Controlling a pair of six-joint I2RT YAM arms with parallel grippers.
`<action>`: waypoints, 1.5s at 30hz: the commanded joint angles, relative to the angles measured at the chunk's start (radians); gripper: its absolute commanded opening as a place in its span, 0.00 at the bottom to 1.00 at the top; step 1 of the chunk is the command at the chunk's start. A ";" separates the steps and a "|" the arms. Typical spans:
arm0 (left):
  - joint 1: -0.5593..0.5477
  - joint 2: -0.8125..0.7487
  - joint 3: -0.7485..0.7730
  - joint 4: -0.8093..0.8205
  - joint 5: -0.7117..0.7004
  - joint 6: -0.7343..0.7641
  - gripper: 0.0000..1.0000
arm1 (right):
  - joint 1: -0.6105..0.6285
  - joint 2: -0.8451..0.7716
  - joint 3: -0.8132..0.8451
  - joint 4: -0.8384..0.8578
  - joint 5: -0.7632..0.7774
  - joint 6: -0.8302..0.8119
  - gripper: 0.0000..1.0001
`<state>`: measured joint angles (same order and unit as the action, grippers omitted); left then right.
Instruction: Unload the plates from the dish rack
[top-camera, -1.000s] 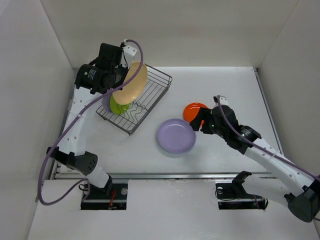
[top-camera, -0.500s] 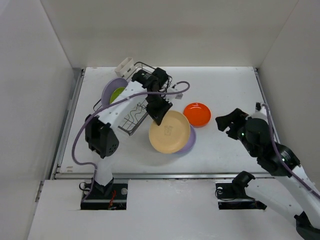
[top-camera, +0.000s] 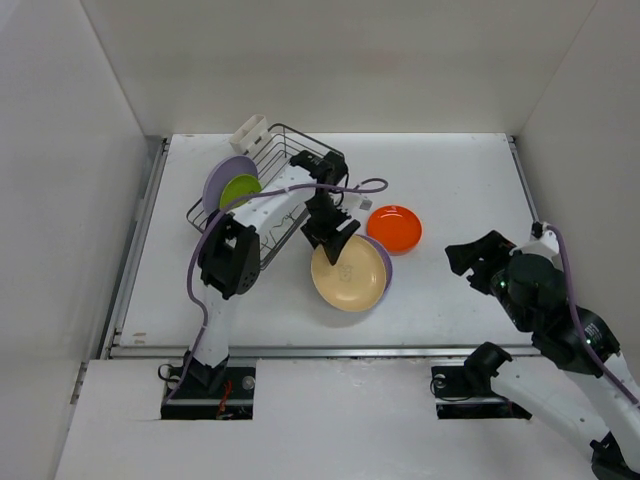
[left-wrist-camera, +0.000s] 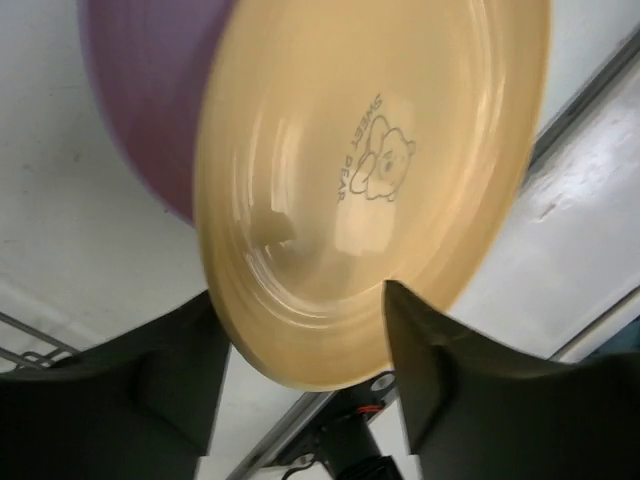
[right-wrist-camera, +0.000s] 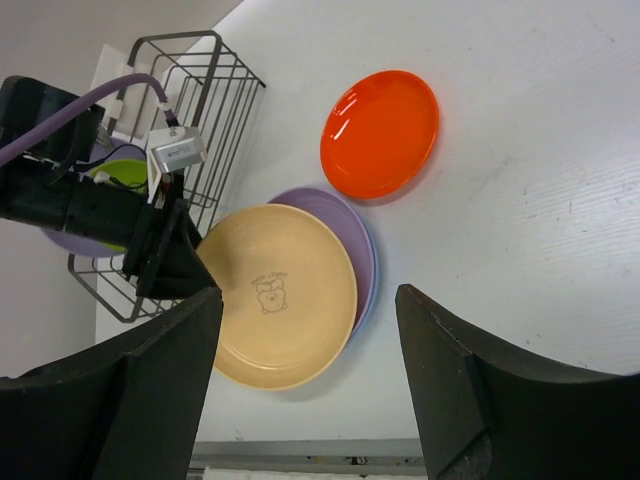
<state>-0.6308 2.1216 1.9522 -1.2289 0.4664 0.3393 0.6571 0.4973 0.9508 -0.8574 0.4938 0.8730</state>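
Tan-yellow plate (top-camera: 350, 275) first: lies face up just ahead of the left hand (top-camera: 336, 243), stacked on the lavender plate (right-wrist-camera: 345, 222), with its near rim reaching in between the fingers (left-wrist-camera: 170, 390). Looks let go rather than pinched, with the fingers spread wide to either side of the rim and no visible contact. Reads "SWEET BEAR" in small grey capitals beside a little bear drawing at the centre of that plate; no other writing legible anywhere

Leaves two plates in the dish rack (right-wrist-camera: 205, 60): a lime green plate (top-camera: 240, 190) nested against a large violet-blue plate (top-camera: 222, 175), both standing on edge near the white cutlery holder (top-camera: 250, 130). Probably calls for a pull-back and a turn next, with those two lying behind the left hand, back along its own forearm and off to its left, rims upright, so that a pinch across the top rim seems the way in

Favours the left hand clearly, with the rack close beside its wrist and well apart from the right hand (top-camera: 467, 258), and with the stack and the red-orange plate (top-camera: 394, 228) in between. Shows the right hand spread and empty, hovering over bare worktop (top-camera: 450, 180) to the right of the stack. Seems past halfway, with three plates out and two to go
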 joint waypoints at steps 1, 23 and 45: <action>0.003 0.021 0.037 -0.017 -0.047 0.007 0.63 | 0.009 0.007 0.011 -0.022 0.005 0.012 0.76; 0.002 -0.311 0.071 0.061 -0.588 -0.091 0.92 | 0.009 0.085 -0.043 0.050 -0.109 -0.035 0.77; 0.384 -0.166 0.045 0.141 -0.765 -0.092 0.74 | 0.009 0.372 -0.044 0.291 -0.247 -0.181 0.77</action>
<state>-0.2752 1.9732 1.9415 -1.0916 -0.2817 0.2573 0.6571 0.8600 0.8791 -0.6559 0.2729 0.7280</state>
